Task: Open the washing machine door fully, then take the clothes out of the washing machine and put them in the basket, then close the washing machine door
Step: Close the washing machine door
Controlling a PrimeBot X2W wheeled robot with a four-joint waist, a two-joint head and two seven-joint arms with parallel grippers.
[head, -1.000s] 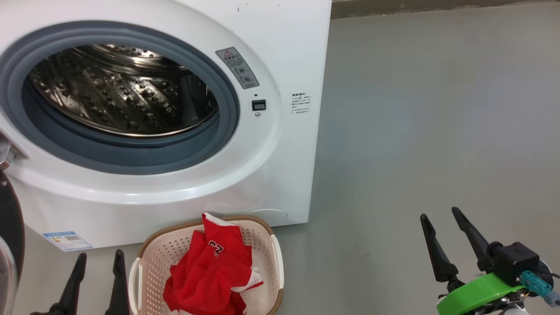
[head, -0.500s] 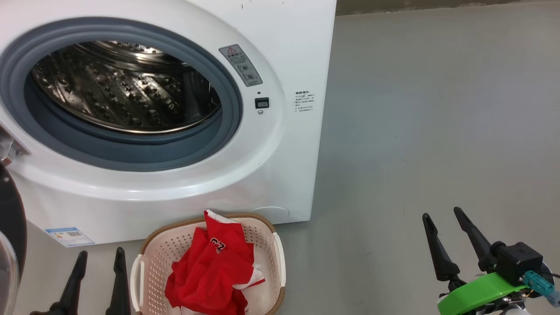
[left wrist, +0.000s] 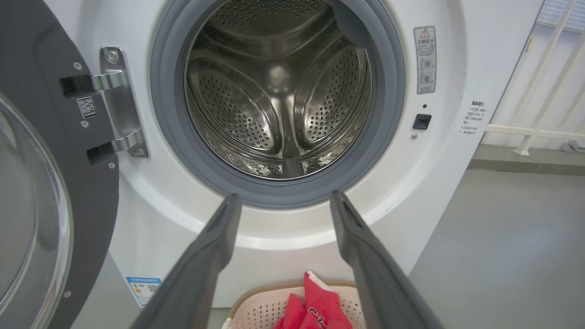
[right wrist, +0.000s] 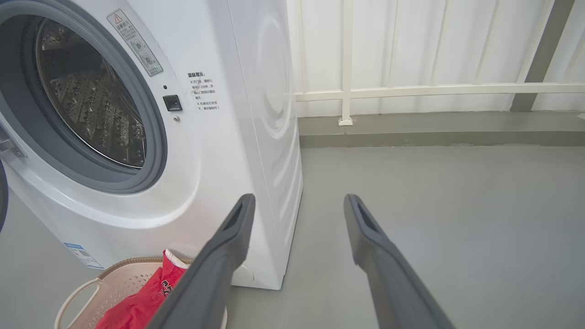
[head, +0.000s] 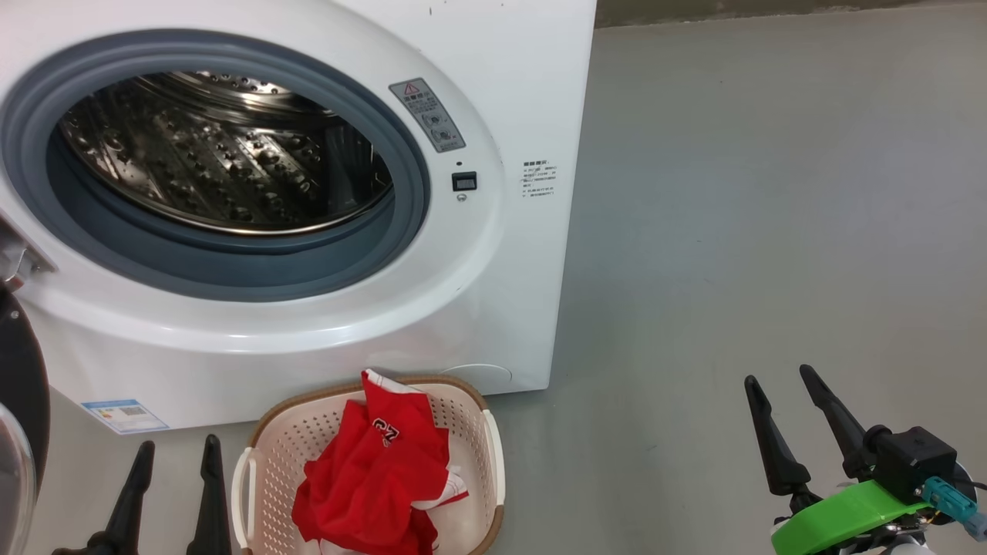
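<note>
The white washing machine stands with its door swung wide to the left on its hinge; the door's black rim shows at the head view's left edge. Bare steel shows inside the drum. The red clothes lie piled in the cream basket on the floor in front of the machine. My left gripper is open just left of the basket, pointing at the drum. My right gripper is open over the floor to the right.
Grey floor stretches to the right of the machine. A white railing on a low kerb runs behind it. The open door takes up the space at the left.
The head camera has shifted slightly, so the machine sits a little further right and higher in the picture. Grippers, basket and clothes keep their places.
</note>
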